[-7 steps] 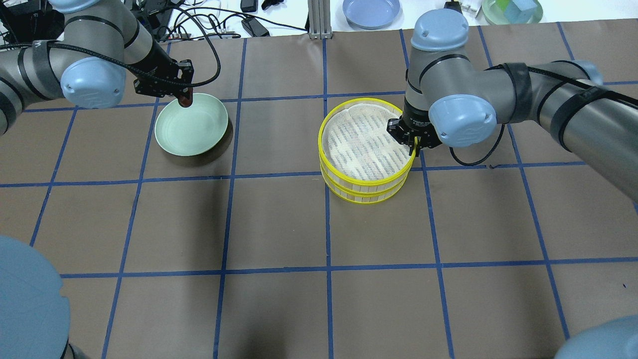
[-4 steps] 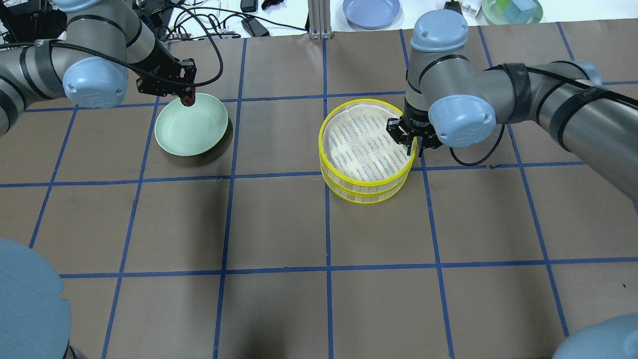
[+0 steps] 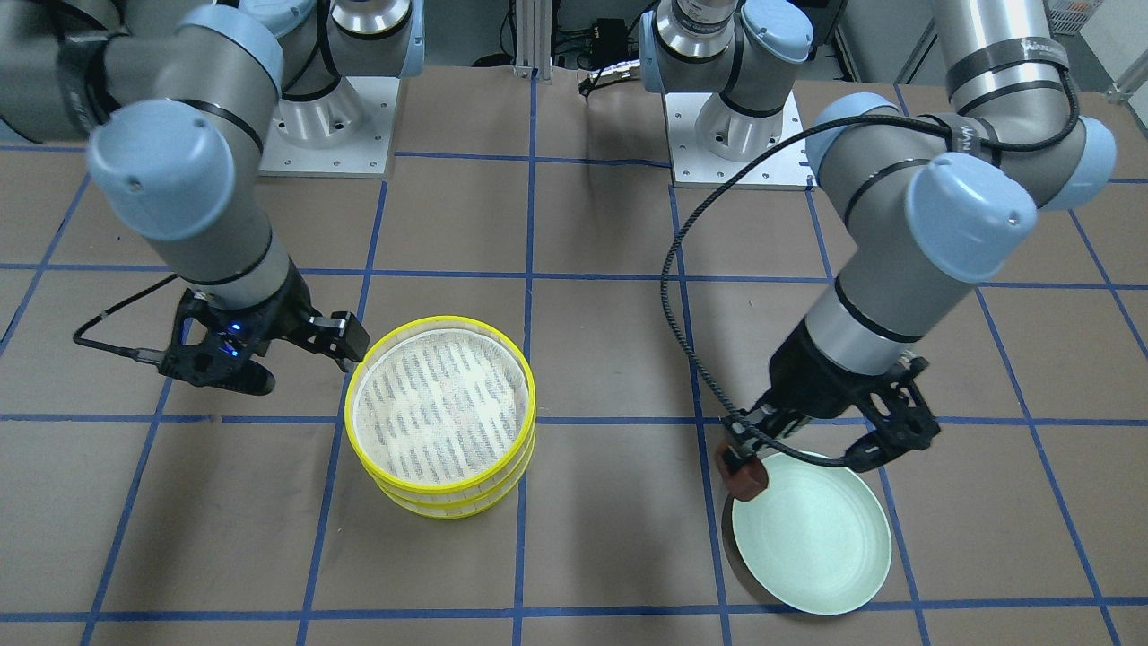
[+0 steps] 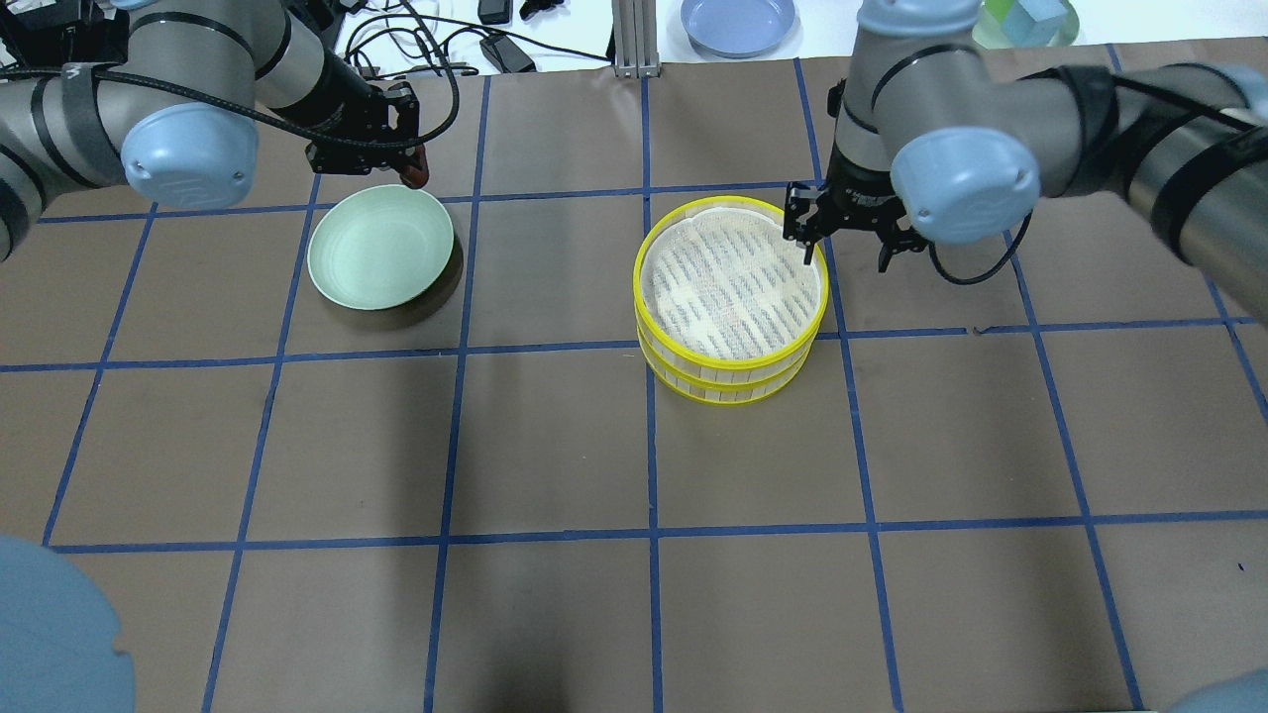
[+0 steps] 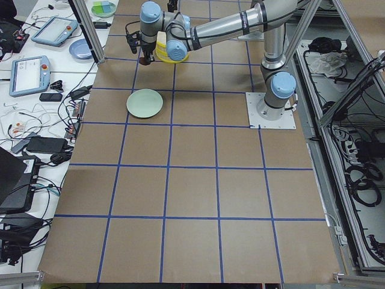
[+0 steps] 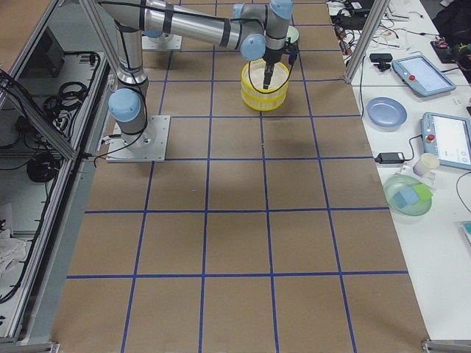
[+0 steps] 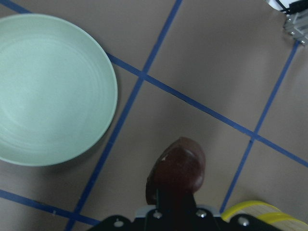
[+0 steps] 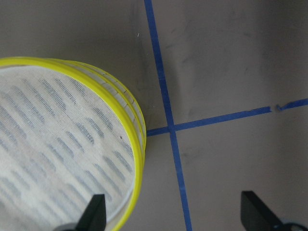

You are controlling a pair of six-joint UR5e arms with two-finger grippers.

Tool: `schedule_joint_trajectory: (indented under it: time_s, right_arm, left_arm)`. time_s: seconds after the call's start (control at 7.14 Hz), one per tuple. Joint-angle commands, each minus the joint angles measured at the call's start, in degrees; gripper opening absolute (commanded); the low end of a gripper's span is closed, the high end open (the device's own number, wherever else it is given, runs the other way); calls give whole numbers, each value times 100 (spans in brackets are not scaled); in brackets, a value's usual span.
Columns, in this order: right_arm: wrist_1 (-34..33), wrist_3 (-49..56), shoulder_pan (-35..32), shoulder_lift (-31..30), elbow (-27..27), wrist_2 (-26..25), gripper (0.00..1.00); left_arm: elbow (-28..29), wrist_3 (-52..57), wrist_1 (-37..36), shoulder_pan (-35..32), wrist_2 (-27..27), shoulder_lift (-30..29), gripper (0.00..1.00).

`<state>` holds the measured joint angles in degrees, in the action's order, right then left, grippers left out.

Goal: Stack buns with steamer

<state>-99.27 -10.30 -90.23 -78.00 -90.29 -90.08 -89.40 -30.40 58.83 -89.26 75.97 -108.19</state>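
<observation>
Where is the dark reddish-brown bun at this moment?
In the overhead view the bun is at upper left, held in the left hand, just beyond the pale green plate at its far rim, over the table.

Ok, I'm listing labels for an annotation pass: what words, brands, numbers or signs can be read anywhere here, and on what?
No text is readable in any view.
White print on the left arm's black strap: too blurred to read.
Screen of the teach pendant: too small to read.
The steamer, plate and reddish-brown bun show no writing.
</observation>
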Motion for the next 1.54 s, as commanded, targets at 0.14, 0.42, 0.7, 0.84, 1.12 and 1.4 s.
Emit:
schedule_joint_trajectory:
  time_s: [0.14,0.42,0.7,0.84,1.12,1.4]
  right_arm:
    - [1425,546,252,-1187,363,131,100]
    - [1606,799,225,-1297,354,44,100]
    - [1150,1021,225,-1297,328,35,100]
    - [1104,1030,225,-1332,284,52,100]
    - [1103,1187,217,-1367,205,43,100]
    - [1095,1188,217,-1385,179,52,100]
  left_arm:
    - [-86,-1859,-608,-1013,-186,-158,0]
    - [-183,-2730,-600,-1505,-844,-185,0]
    - [-262,-2725,-557,-1770,-856,-272,42]
    - [-428,-2725,-574,-1797,-856,-317,74]
    - [-473,-2751,-609,-1806,-864,-326,100]
    - [-403,-2725,-601,-1806,-864,-317,100]
